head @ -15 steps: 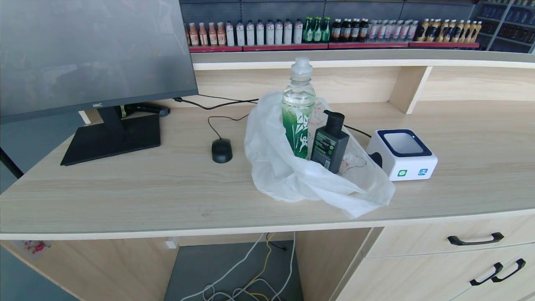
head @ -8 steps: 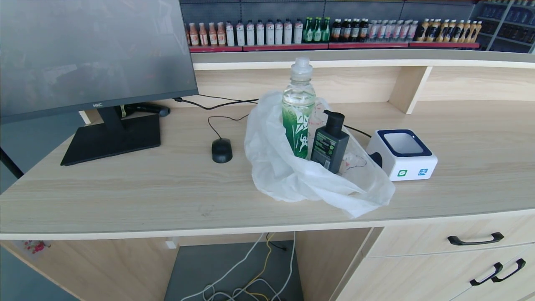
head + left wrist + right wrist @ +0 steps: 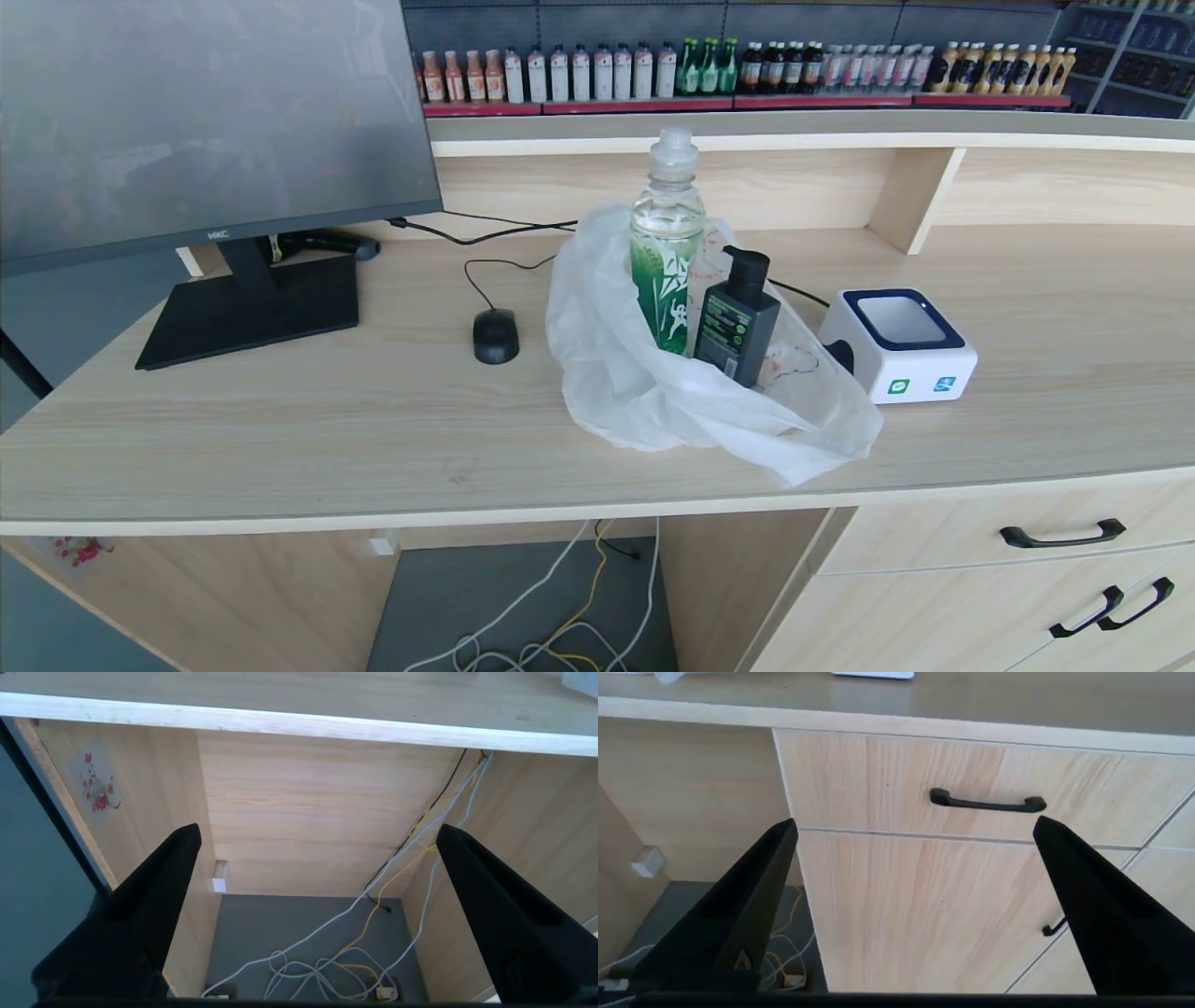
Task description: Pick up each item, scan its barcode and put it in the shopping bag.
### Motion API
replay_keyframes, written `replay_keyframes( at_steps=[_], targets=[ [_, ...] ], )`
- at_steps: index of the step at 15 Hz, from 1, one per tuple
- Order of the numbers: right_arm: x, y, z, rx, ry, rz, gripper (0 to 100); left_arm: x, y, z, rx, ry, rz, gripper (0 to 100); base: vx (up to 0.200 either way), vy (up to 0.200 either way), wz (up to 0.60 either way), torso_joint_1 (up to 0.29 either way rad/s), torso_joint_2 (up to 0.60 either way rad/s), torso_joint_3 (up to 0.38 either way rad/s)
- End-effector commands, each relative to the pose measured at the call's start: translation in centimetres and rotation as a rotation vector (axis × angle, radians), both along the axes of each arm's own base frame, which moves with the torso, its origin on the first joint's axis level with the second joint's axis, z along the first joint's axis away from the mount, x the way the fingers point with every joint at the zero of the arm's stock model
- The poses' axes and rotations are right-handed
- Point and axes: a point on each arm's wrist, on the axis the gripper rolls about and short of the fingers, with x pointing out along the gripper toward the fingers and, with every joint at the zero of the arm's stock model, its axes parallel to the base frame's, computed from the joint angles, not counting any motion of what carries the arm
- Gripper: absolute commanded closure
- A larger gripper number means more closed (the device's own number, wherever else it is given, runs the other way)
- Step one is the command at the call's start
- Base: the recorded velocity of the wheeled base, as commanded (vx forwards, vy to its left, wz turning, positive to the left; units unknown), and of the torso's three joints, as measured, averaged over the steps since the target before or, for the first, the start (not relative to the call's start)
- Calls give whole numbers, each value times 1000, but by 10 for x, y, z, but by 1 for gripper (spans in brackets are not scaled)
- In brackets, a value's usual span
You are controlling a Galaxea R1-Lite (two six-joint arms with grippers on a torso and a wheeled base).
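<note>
A white plastic shopping bag (image 3: 672, 392) lies open on the wooden counter (image 3: 327, 429). Inside it stand a clear bottle with a green label (image 3: 667, 247) and a dark pump bottle (image 3: 739, 317). A white box scanner with a blue-rimmed window (image 3: 898, 343) sits just right of the bag. My left gripper (image 3: 313, 905) is held open above the counter's height, facing the leg space with its cables. Also open, my right gripper (image 3: 915, 905) is held above the counter's height, facing the drawer front (image 3: 971, 793).
A monitor (image 3: 205, 121) on a black stand fills the counter's left, with a black mouse (image 3: 496, 335) and its cable beside it. A raised shelf (image 3: 812, 131) runs along the back. Drawers with black handles (image 3: 1062, 536) sit under the counter at right.
</note>
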Motion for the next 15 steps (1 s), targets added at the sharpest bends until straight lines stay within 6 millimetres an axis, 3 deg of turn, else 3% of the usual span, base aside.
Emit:
replay_keyframes(
  at_steps=[1,6,15],
  targets=[
    [0,-1,-4,19,42,-26,0,0,0,0,-1,0,0,0,0,0,0,0,0,0],
    [1,-1,-5,103,52,-23,0,0,0,0,-5,0,0,0,0,0,0,0,0,0],
    [0,-1,-5,97,50,-23,0,0,0,0,-8,0,0,0,0,-200,0,4,2,2]
  ],
)
